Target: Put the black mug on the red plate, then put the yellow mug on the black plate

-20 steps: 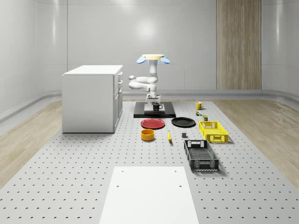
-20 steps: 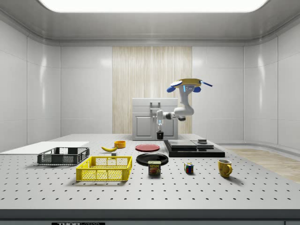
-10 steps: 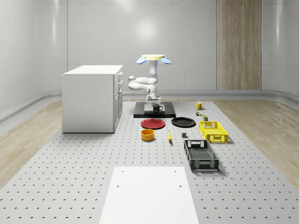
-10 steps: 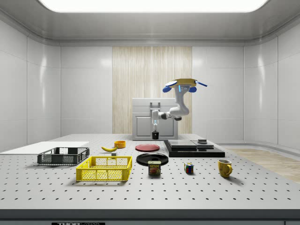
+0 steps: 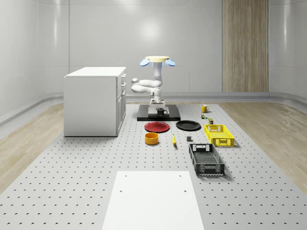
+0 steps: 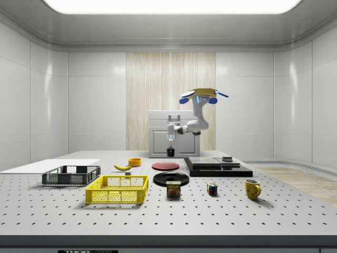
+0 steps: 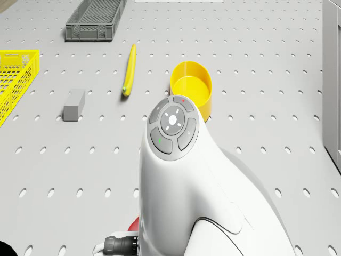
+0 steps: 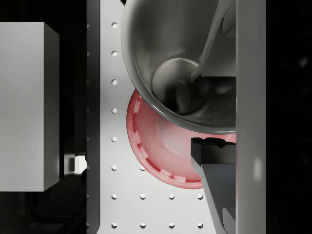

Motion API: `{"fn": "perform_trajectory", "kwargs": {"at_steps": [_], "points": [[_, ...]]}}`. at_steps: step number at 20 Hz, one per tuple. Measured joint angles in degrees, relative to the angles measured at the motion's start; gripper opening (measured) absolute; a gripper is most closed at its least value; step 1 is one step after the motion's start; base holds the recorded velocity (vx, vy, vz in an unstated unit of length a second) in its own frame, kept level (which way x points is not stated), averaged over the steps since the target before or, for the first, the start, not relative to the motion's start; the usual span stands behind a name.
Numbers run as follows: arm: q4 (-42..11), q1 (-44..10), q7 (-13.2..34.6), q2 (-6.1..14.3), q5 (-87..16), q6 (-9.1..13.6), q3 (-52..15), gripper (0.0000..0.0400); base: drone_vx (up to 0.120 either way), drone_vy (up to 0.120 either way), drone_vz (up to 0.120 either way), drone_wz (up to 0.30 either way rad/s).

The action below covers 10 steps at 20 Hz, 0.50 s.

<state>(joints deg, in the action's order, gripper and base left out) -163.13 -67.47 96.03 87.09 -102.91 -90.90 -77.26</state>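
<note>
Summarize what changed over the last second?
The drone, with the black mug clamped in the gripper, shifted toward the side view's left, from over the black platform to nearly above the red plate. Grip unchanged. The yellow mug, black plate and crates stayed put.

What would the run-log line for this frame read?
drone: airborne near black platform | gripper: shut on black mug, above table | red plate: bare | yellow mug: on table
</note>
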Motion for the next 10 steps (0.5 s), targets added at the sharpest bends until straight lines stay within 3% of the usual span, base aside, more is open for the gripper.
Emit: {"fn": "perform_trajectory", "kwargs": {"at_steps": [7,10], "points": [[0.3,3.8,-4.1,0.9,0.4,-0.8,-0.2,0.0110,0.000,0.000,-0.006,0.000],[0.4,5.1,-5.6,1.2,0.6,-1.2,-0.3,0.0110,0.000,0.000,-0.120,0.000]]}}
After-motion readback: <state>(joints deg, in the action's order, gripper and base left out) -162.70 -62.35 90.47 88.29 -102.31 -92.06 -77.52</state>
